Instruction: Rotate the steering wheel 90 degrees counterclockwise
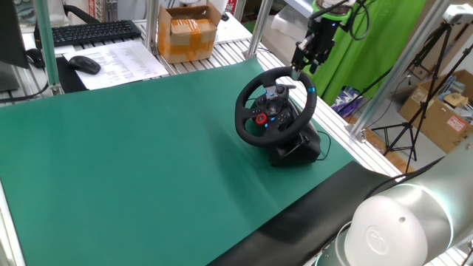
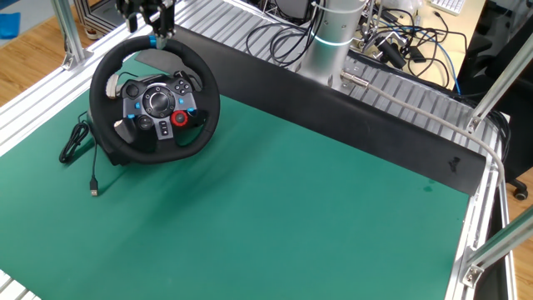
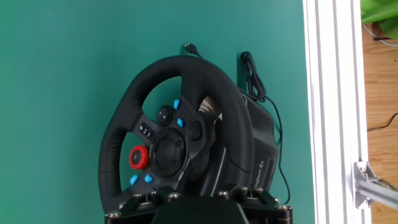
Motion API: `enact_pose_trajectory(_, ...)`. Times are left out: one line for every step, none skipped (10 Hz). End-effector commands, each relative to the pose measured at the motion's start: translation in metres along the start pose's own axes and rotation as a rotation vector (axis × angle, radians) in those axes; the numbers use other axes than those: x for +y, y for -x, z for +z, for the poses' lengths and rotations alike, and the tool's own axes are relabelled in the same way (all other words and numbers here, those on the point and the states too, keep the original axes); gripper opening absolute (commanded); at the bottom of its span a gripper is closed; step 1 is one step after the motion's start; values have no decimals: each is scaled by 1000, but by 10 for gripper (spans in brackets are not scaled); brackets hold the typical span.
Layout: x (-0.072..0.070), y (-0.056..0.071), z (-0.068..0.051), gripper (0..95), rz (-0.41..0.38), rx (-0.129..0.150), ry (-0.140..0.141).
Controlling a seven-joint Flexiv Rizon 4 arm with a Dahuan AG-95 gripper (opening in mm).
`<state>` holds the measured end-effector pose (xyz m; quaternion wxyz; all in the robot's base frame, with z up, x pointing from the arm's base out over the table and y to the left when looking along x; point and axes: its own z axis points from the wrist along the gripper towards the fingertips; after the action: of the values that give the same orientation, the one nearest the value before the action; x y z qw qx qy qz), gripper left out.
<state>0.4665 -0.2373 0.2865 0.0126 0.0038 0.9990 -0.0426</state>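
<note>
The gripper (image 1: 304,65) hangs empty just above the twelve o'clock of the steering wheel (image 1: 275,103), jaws part open, so it should straddle the rim at the blue stripe (image 2: 153,40) before clamping and sweeping toward nine.

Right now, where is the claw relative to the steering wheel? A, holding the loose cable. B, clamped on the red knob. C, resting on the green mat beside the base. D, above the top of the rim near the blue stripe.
D: in both fixed views the claw hangs just over the top of the steering wheel rim, by the blue stripe, with nothing between its fingers.
</note>
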Motion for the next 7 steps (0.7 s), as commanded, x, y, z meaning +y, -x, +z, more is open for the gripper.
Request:
enact_pose_trajectory(-4, 2, 5, 570, -11, -5, -8)
enact_pose_trajectory(-7, 3, 10, 570, -16, -8, -8)
enact_pose_trajectory(-10, 5, 13, 570, -20, -12, -10)
enact_pose_trajectory(-13, 6, 16, 570, -25, -15, -12)
enact_pose_trajectory(-16, 6, 16, 570, -33, -15, -17)
enact_pose_trajectory(-22, 9, 15, 380, -54, -10, -18)
enact_pose_trajectory(-24, 10, 15, 380, -56, -11, -17)
